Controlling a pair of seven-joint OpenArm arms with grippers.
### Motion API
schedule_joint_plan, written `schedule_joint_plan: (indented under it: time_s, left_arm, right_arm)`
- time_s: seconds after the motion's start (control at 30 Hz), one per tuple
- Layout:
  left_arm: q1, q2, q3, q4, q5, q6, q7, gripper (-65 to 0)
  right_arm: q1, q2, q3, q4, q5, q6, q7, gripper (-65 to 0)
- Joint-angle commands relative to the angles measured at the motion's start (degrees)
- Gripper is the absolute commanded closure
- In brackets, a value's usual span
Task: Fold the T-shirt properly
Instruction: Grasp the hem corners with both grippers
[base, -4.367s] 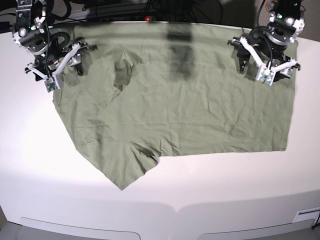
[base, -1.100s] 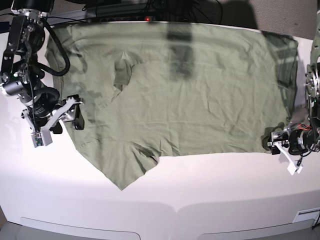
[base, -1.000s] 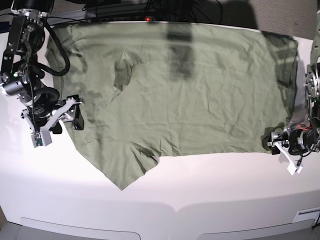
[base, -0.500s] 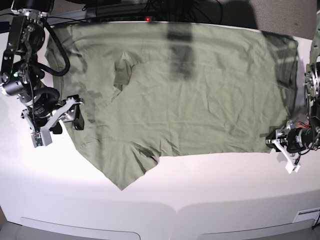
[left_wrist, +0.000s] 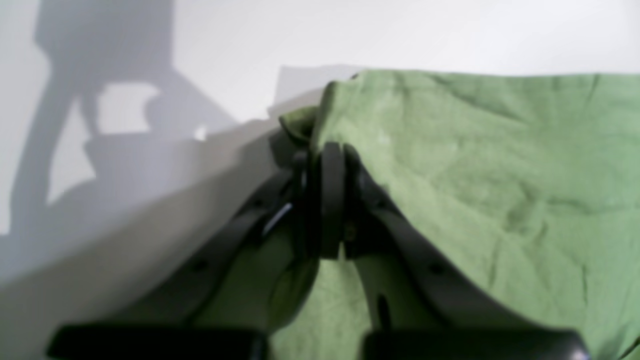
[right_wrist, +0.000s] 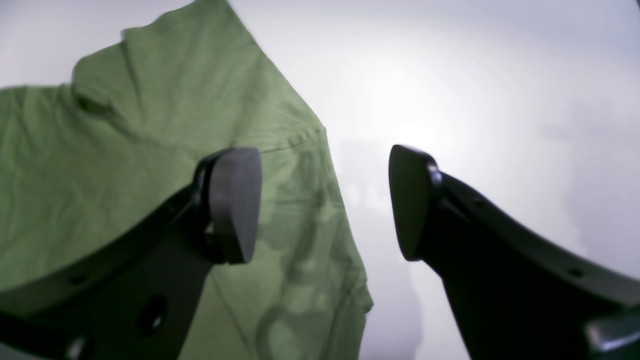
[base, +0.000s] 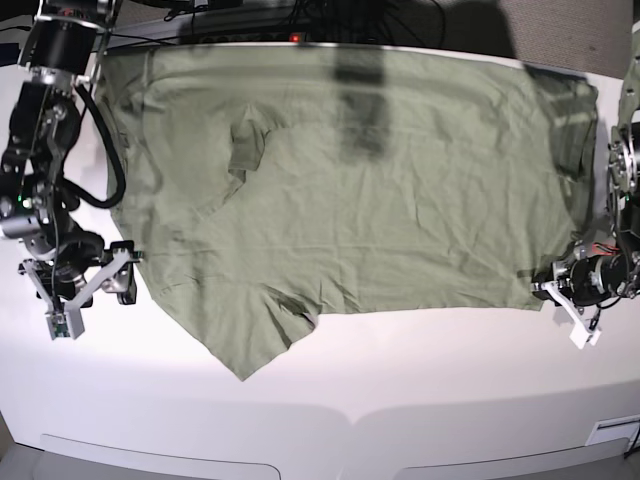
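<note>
The olive-green T-shirt (base: 380, 200) lies spread flat and wrinkled on the white table, collar toward the left. My left gripper (base: 550, 291) is at the shirt's near right corner. In the left wrist view it (left_wrist: 325, 200) is shut on a bunched fold of the T-shirt (left_wrist: 475, 175) at the hem corner. My right gripper (base: 118, 283) hovers at the shirt's near left edge by the sleeve. In the right wrist view it (right_wrist: 320, 200) is open, one finger over the T-shirt (right_wrist: 125, 165) and the other over bare table.
The white table (base: 420, 380) extends in front of the shirt to its rounded front edge. Dark cables and equipment with a red light (base: 296, 38) run along the back edge, just behind the shirt's far side.
My right arm has moved toward the table's front and left, from over the shirt's edge to just outside it. My left gripper has moved down and toward the table's front, to the hem corner.
</note>
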Motion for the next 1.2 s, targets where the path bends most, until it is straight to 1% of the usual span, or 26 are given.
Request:
schedule_joint_plan:
  time_s: [0.0,0.13,0.33,0.47,0.57,0.67,0.77,0.87,0.97,1.07,1.17]
  left_arm:
    - [-2.1,-0.7,0.0,0.8,-1.0,-0.6,-0.5,-1.7]
    - [-2.1,-0.7,0.0,0.8,-1.0,-0.6,-0.5,-1.7]
    - [-2.1,-0.7,0.0,0.8,-1.0,-0.6,-0.6,-1.7]
    - [-2.1,-0.7,0.0,0.8,-1.0,-0.6,-0.6,-1.7]
    - [-2.1,-0.7,0.0,0.8,-1.0,-0.6,-0.6,-1.7]
    - [-2.1,-0.7,0.0,0.8,-1.0,-0.6,-0.6,-1.7]
    - [-2.1,-0.7,0.0,0.8,-1.0,-0.6,-0.6,-1.7]
    - [-2.1,-0.7,0.0,0.8,-1.0,-0.6,-0.6,-1.7]
    - [-2.1,-0.7,0.0,0.8,-1.0,-0.6,-0.6,-1.7]
    - [-2.1,-0.7,0.0,0.8,-1.0,-0.6,-0.6,-1.7]
    - [-2.1,-0.7,0.0,0.8,-1.0,-0.6,-0.6,-1.7]
  right_arm:
    - [2.1,0.8,0.3,-1.3,-0.2,0.2,0.9,-39.6]
    - [7.0,0.9,0.3,-12.5,-3.2,0.2,0.9,-39.6]
    - [13.8,1.2,0.3,-26.0,-3.2,0.2,0.9,-39.6]
    - [16.5,1.1,0.3,-32.3,-3.1,0.3,1.6,-39.6]
    - [17.6,1.1,0.3,-37.8,-2.5,2.2,1.6,-39.6]
    - [17.7,1.1,0.3,-42.2,-2.6,2.3,3.0,-39.6]
    - [17.7,0.8,0.3,-43.8,-2.5,2.4,3.9,-39.6]
    - [17.7,0.8,0.3,-43.8,-2.1,5.7,5.6,-39.6]
    - [17.9,0.8,0.3,-43.8,0.3,6.8,5.6,-39.6]
    - [17.9,0.7,0.3,-43.8,2.1,7.2,3.8,-39.6]
    - [17.9,0.8,0.3,-43.8,4.8,9.9,0.2,-39.6]
